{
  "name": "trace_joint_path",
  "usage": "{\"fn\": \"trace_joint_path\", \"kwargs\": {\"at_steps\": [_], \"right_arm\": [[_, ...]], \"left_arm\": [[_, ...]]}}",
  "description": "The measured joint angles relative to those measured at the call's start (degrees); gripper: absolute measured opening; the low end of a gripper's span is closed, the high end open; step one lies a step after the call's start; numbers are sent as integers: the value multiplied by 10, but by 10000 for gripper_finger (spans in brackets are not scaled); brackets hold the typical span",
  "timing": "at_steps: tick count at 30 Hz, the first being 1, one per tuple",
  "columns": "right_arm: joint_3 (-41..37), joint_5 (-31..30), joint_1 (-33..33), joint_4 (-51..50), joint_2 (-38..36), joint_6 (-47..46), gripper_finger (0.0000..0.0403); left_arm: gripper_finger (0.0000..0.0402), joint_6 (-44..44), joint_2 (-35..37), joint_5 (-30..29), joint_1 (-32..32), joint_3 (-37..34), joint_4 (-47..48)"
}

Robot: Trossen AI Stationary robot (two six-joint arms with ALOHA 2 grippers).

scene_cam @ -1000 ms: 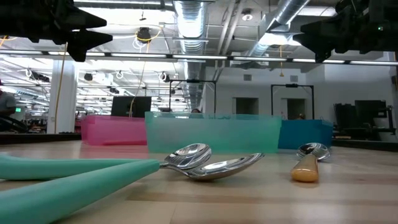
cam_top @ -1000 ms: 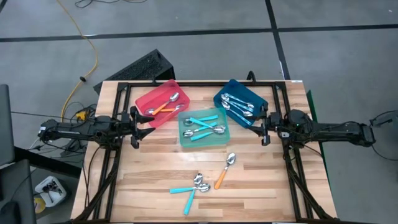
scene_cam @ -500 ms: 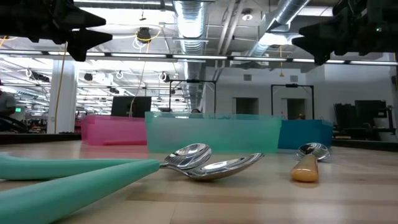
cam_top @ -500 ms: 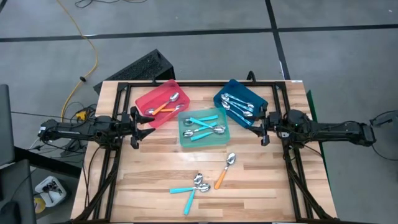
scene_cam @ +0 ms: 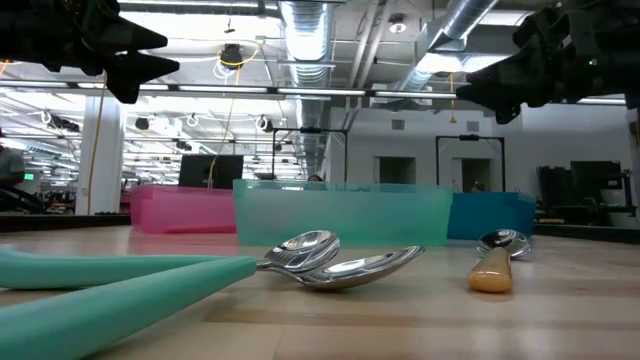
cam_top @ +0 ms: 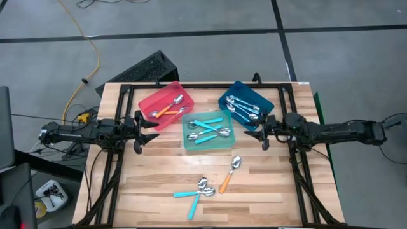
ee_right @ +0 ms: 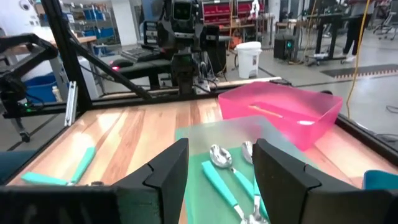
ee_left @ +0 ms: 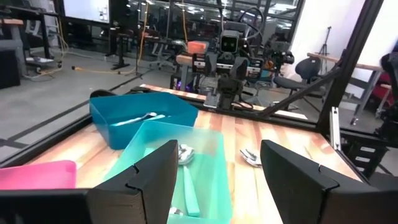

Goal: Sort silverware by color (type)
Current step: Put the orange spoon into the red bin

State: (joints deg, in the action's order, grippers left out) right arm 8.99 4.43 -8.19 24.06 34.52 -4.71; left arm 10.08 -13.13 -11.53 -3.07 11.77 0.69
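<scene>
Three spoons lie loose on the wooden table near its front edge: an orange-handled one (cam_top: pixel 229 173) and two teal-handled ones (cam_top: pixel 193 195) with their bowls together (scene_cam: pixel 340 262). Orange-handled spoons lie in the red tray (cam_top: pixel 166 105), teal-handled ones in the teal tray (cam_top: pixel 208 131), and pale-handled ones in the blue tray (cam_top: pixel 246 105). My left gripper (cam_top: pixel 149 128) hovers open at the left of the trays, pointing level toward the teal tray (ee_left: pixel 180 168). My right gripper (cam_top: pixel 259 132) hovers open at the right, also level, facing the teal tray (ee_right: pixel 230 168).
The three trays stand together at the table's far middle. A black frame (cam_top: pixel 191 86) runs around the table top. Bare wood (cam_top: pixel 267 191) lies around the loose spoons. The other arm's base shows across the table in each wrist view.
My right gripper has moved a little toward the table's middle and the teal tray, sinking slightly. It has stayed open. My left gripper and the spoons have kept still.
</scene>
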Motion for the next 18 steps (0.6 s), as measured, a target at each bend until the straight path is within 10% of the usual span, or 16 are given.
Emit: {"fn": "trace_joint_path", "kwargs": {"at_steps": [18], "right_arm": [[0, 0, 0, 107, 100, -3, 199]], "left_arm": [[214, 0, 0, -28, 0, 0, 36]]}}
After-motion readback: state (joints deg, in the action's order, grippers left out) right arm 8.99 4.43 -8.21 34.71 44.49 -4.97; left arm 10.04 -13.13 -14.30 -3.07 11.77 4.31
